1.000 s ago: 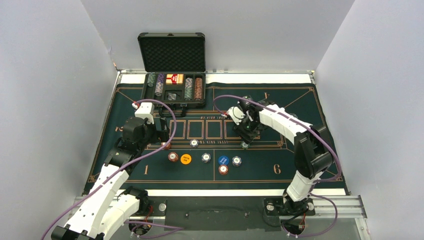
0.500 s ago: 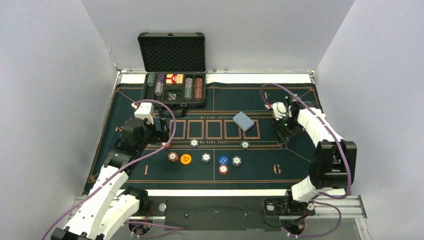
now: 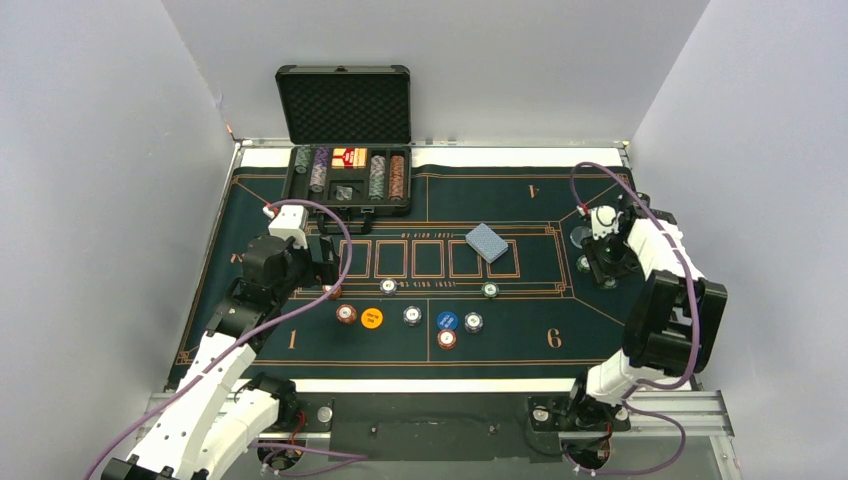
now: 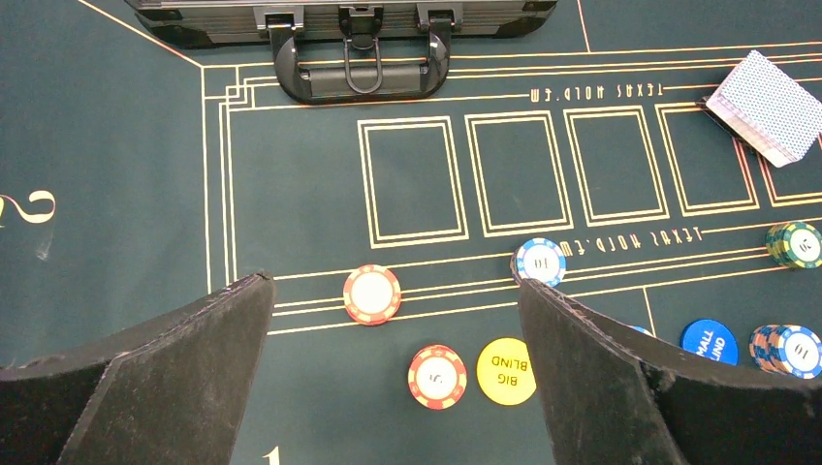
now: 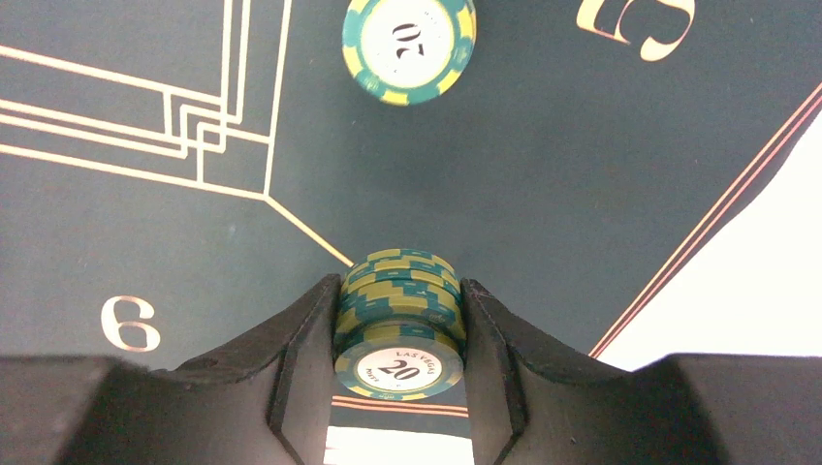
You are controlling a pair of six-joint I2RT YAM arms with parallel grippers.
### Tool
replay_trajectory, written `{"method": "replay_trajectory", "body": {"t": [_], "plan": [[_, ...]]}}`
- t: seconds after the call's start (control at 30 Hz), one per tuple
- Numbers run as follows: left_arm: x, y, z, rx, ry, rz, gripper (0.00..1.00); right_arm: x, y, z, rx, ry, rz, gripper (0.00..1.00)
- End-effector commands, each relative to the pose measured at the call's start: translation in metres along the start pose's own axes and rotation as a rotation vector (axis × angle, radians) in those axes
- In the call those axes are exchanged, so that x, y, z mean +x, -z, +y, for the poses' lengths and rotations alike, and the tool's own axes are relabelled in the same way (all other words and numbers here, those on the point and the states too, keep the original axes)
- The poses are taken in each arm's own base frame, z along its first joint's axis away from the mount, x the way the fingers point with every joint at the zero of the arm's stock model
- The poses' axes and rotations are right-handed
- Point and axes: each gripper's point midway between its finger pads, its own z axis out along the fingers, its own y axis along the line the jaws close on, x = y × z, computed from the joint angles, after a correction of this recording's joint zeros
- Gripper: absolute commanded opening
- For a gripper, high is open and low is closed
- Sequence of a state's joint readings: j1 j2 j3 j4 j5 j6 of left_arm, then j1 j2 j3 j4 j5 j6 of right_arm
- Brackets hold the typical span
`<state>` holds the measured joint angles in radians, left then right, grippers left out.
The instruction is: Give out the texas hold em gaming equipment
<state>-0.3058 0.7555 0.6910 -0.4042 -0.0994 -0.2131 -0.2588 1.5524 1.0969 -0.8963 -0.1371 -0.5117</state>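
A: Progress?
B: Partway. Poker chips (image 3: 412,316) and blind buttons (image 3: 372,318) laid at 6 o'clock, card deck (image 3: 487,242) centre.
A: Grippers?
B: Right gripper (image 5: 399,329) clamps green chip stack (image 5: 399,300) at 3 o'clock; left gripper (image 4: 395,286) wide, empty. Case (image 3: 345,100) at 12 o'clock holds more.

Open black case (image 3: 343,105) — foam lid upright, red card boxes (image 3: 349,157) inside, dark green printed mat (image 3: 510,345)
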Motion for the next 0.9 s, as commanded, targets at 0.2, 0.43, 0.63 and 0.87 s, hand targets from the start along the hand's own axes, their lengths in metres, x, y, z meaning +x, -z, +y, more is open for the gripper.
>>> {"method": "replay_trajectory", "body": {"t": [0.2, 0.43, 0.63, 0.87], "plan": [[-0.021, 0.001, -0.004, 0.022, -0.003, -0.078, 0.97, -0.012, -0.041, -0.014, 0.047, -0.056, 0.004, 0.00], [-0.020, 0.001, -0.004, 0.020, -0.004, -0.074, 0.97, -0.013, -0.056, -0.009, 0.028, -0.085, 0.019, 0.18], [-0.020, 0.001, -0.004, 0.020, -0.003, -0.075, 0.97, -0.006, -0.060, -0.004, 0.014, -0.077, 0.043, 0.49], [-0.021, 0.002, -0.005, 0.025, -0.003, -0.078, 0.97, -0.008, -0.050, -0.002, 0.009, -0.072, 0.018, 0.70]]}}
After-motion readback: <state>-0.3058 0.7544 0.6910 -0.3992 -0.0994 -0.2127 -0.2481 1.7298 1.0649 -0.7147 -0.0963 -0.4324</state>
